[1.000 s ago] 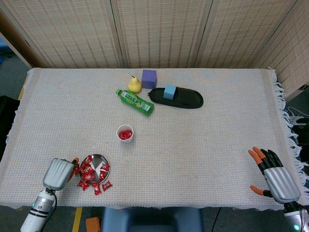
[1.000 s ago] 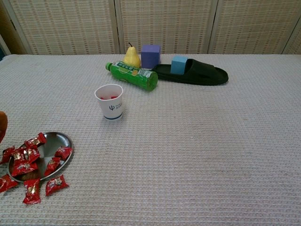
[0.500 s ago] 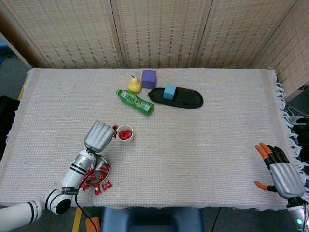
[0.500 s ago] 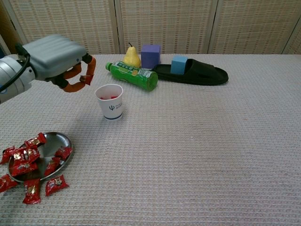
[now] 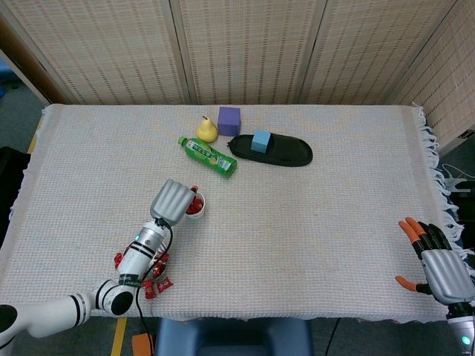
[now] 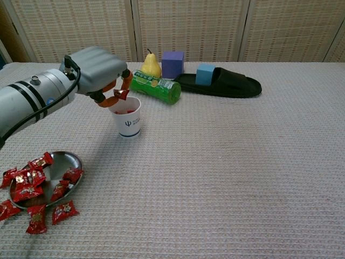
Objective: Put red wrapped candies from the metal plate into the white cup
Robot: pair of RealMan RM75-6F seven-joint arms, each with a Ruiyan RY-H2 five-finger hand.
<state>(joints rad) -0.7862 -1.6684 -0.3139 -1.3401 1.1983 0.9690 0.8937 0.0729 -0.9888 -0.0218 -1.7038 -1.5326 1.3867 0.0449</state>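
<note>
Candy: one red wrapped candy (image 6: 121, 94) is pinched in the left hand (image 6: 100, 71), right over the white cup (image 6: 126, 117).
Change: a second ago that hand was down by the metal plate (image 6: 57, 163); now it has come up to the cup, so the drop looks like the next step.
Cup: sits at 1 o'clock from the plate and has red candies inside.
Plate: more candies (image 6: 28, 181) on it, some spilled on the tabletop (image 6: 226, 162).
Views: chest view shows the pinch; head view hides it under the hand.
Right hand (image 5: 443, 268): open, holding nothing, at the tabletop's 4 o'clock corner, seen only in head view.
</note>
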